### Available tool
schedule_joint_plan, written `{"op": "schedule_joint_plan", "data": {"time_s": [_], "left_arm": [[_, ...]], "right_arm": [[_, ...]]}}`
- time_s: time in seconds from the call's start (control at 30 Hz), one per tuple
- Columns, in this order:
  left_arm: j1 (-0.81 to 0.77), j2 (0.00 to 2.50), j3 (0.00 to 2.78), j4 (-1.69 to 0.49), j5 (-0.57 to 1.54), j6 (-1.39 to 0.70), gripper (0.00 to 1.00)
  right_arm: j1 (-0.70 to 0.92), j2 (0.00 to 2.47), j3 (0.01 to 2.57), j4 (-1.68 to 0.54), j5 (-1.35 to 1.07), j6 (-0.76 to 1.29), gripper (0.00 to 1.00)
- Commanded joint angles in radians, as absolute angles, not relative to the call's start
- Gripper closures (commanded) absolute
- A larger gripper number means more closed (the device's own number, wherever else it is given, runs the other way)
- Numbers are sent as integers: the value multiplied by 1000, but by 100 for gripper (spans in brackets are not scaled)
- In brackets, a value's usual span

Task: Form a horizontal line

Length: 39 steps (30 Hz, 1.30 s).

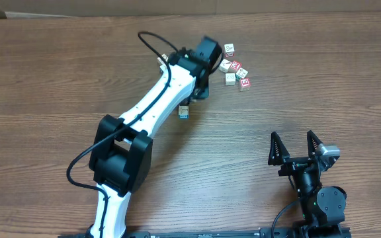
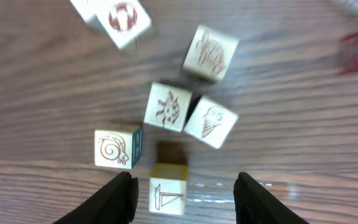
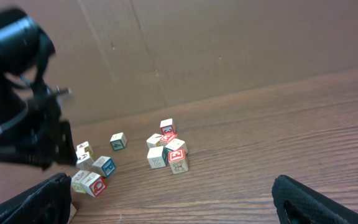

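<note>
Several cubes (image 2: 168,107) lie scattered on the bench (image 1: 58,79), touching in places, no line formed. One yellow-edged cube (image 2: 168,196) sits on the bench below the left claw's (image 2: 184,180) parted jaws. Right claw (image 1: 292,135) spread wide, well apart from them.

Your left arm (image 1: 156,94) stretches far forward, the left tool (image 2: 185,182) pointing down with jaws parted, while your right arm (image 1: 317,193) sits folded close in, the right tool (image 1: 292,137) spread wide.
</note>
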State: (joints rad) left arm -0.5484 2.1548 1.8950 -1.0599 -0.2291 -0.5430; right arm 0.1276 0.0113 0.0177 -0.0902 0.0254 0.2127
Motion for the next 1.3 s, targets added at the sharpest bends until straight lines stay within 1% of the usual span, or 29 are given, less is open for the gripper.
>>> {"op": "schedule_joint_plan", "data": {"time_s": [0.0,0.1,0.17,0.27,0.37,0.43,0.53,0.63,0.8,1.0,1.27], "left_arm": [[-544,2161,1996,-1100,-244,-515,51],[-544,2161,2059,-1129,-252,-500,50],[-541,2161,2074,-1141,-270,-500,45],[-520,2162,2071,-1182,-289,-493,41],[-480,2162,2055,-1216,-292,-466,39],[-445,2162,2046,-1234,-278,-457,39],[-391,2162,2028,-1241,-208,-424,42],[-367,2162,2005,-1226,-181,-406,42],[-375,2162,1919,-1184,-175,-380,42],[-394,2162,1809,-1122,-137,-381,46],[-421,2159,1806,-1099,-146,-370,42]], "right_arm": [[130,9,8,-84,20,209,0],[130,9,8,-84,20,209,0],[130,9,8,-84,20,209,0],[130,9,8,-84,20,209,0],[130,9,8,-84,20,209,0],[130,9,8,-84,20,209,0],[130,9,8,-84,20,209,0],[130,9,8,-84,20,209,0],[130,9,8,-84,20,209,0],[130,9,8,-84,20,209,0],[130,9,8,-84,20,209,0]]}}
